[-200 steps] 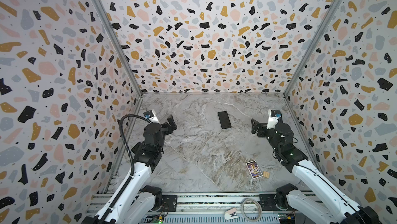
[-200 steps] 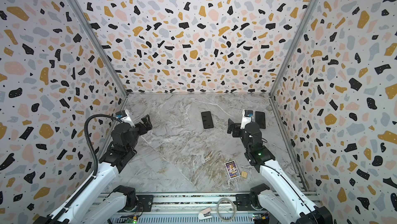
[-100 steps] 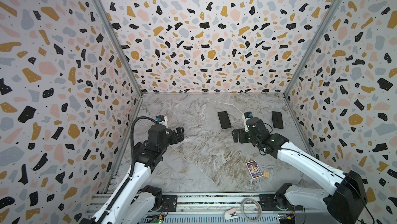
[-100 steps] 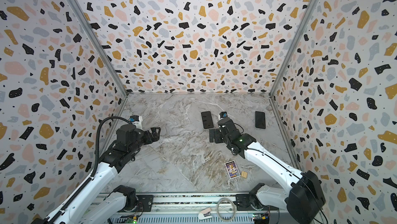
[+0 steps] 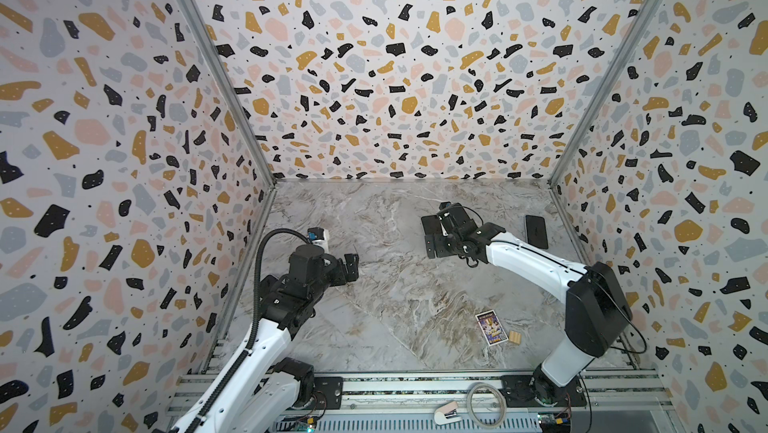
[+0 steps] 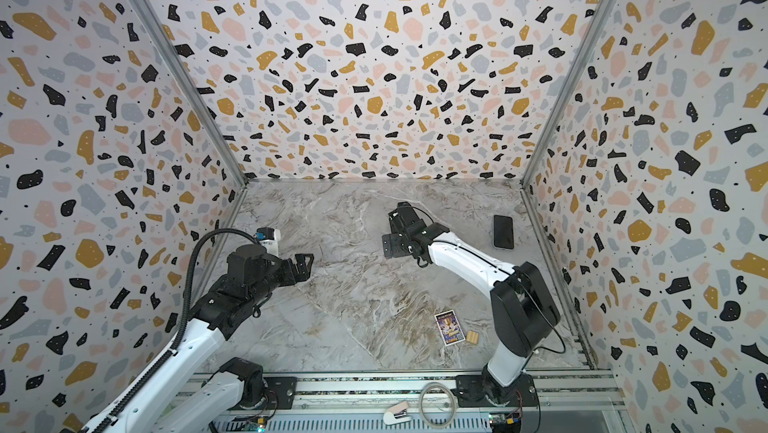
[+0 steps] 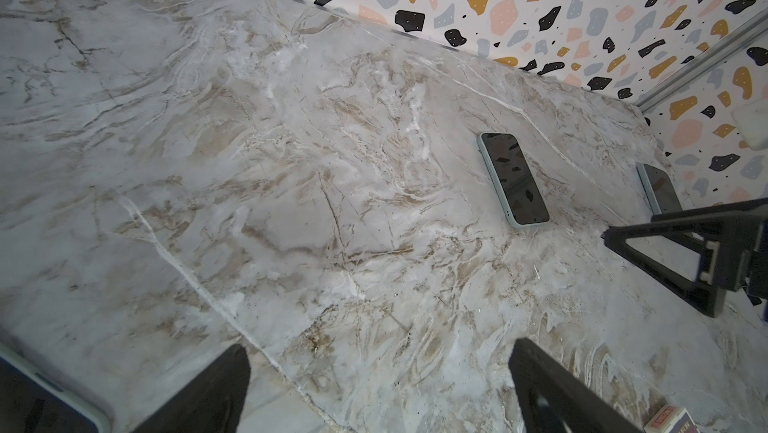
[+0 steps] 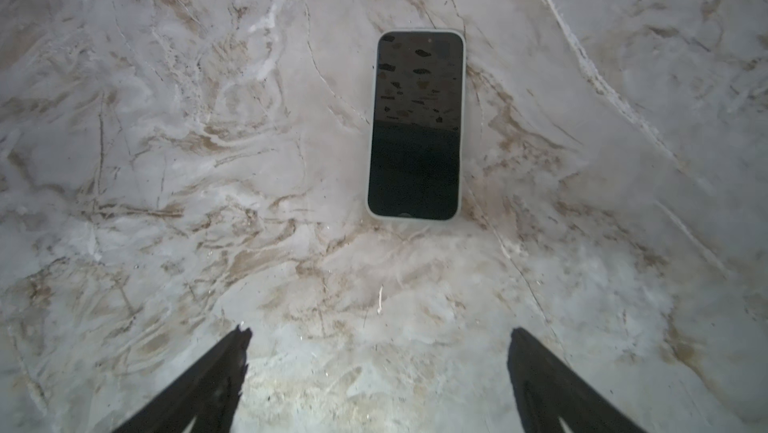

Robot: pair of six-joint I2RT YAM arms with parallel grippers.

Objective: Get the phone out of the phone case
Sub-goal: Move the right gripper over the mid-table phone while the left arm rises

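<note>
A dark-screened phone in a pale phone case lies flat on the marble table toward the back centre, face up, and shows again in the left wrist view. In a top view only a part of this phone shows beside my right gripper. That gripper hovers just short of the phone's near end, open and empty. My left gripper is open and empty over bare table at the left, well apart from the phone.
A second cased phone lies near the right wall. A playing card and a small wooden block sit front right. A cable coil rests on the front rail. Patterned walls enclose three sides.
My right arm has swung from the right wall leftward to the centre phone, uncovering the second phone. My left gripper has shifted toward the middle. Both stay open.
</note>
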